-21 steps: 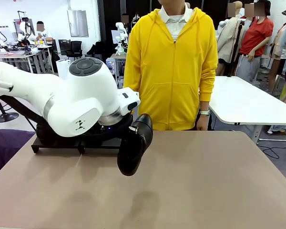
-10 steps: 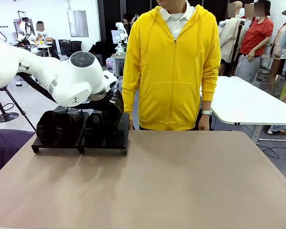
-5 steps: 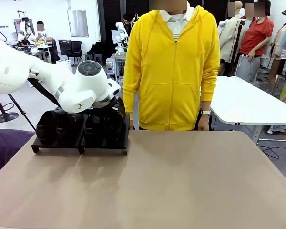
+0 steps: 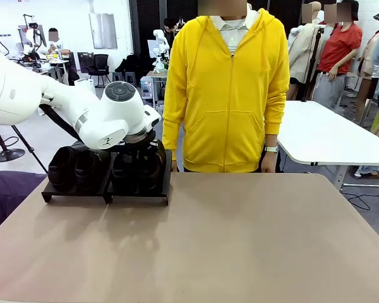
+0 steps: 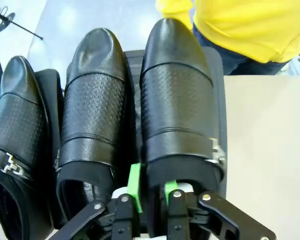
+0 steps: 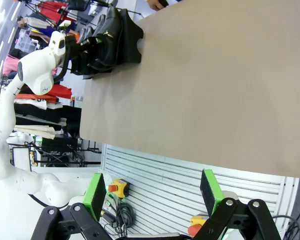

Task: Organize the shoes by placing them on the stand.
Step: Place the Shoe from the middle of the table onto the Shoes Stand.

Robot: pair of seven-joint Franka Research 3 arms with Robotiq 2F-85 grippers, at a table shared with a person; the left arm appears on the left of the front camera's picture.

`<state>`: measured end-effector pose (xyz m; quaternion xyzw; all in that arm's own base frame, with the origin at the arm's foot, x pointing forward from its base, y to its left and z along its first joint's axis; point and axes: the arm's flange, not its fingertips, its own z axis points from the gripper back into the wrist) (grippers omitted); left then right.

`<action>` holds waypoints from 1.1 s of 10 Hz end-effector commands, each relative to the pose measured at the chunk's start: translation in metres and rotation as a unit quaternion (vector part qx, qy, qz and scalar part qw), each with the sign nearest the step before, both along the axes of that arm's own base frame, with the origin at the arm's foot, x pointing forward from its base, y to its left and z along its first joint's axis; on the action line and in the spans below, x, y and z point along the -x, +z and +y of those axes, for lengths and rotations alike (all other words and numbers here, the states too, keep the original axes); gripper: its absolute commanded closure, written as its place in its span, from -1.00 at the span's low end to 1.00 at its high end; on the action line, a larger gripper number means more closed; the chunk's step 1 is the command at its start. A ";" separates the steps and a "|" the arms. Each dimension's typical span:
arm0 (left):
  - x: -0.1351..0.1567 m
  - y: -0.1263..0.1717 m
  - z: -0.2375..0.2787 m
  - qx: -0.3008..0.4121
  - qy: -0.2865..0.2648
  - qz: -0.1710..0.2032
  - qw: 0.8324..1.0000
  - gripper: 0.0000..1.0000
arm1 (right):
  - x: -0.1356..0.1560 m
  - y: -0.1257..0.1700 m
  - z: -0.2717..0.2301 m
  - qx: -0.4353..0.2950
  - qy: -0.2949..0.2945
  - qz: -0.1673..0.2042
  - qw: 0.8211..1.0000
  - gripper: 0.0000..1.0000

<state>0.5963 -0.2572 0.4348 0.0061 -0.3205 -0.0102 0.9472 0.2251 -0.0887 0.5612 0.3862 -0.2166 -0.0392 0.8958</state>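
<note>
left gripper pads straddle the heel rim of the rightmost shoe, slightly parted, grip unclear. all 4 shoes sit side by side on the stand at table's far left. right gripper jaws wide apart, holding nothing.

Four black glossy shoes sit side by side on the low black stand, table's 10 o'clock corner, toes pointing away toward 12. Perforated uppers, metal buckles; rightmost shoe at stand's right edge.
</note>
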 end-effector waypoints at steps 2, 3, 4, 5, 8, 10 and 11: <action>0.005 0.016 -0.006 -0.004 -0.003 -0.022 1.000 -1.00 | 0.000 0.002 0.000 -0.004 0.004 -0.008 1.000 -1.00; 0.011 0.026 -0.009 -0.003 -0.012 -0.027 1.000 -1.00 | 0.000 0.002 0.000 -0.004 0.004 -0.008 1.000 -1.00; 0.020 0.041 -0.011 -0.012 -0.013 -0.033 0.999 -1.00 | 0.000 0.002 0.000 -0.004 0.004 -0.008 1.000 -1.00; 0.033 0.061 -0.013 -0.018 -0.024 -0.031 0.999 -1.00 | 0.000 0.002 0.000 -0.004 0.004 -0.008 1.000 -1.00; 0.085 0.128 0.002 -0.037 -0.012 0.020 0.999 -1.00 | 0.000 0.002 0.000 -0.004 0.004 -0.008 1.000 -1.00; 0.118 0.153 0.017 -0.003 -0.122 0.089 0.989 -1.00 | 0.000 0.002 0.000 -0.004 0.004 -0.008 1.000 -1.00; 0.138 0.159 0.027 0.014 -0.191 0.163 0.968 -1.00 | 0.000 0.002 0.000 -0.004 0.004 -0.008 1.000 -1.00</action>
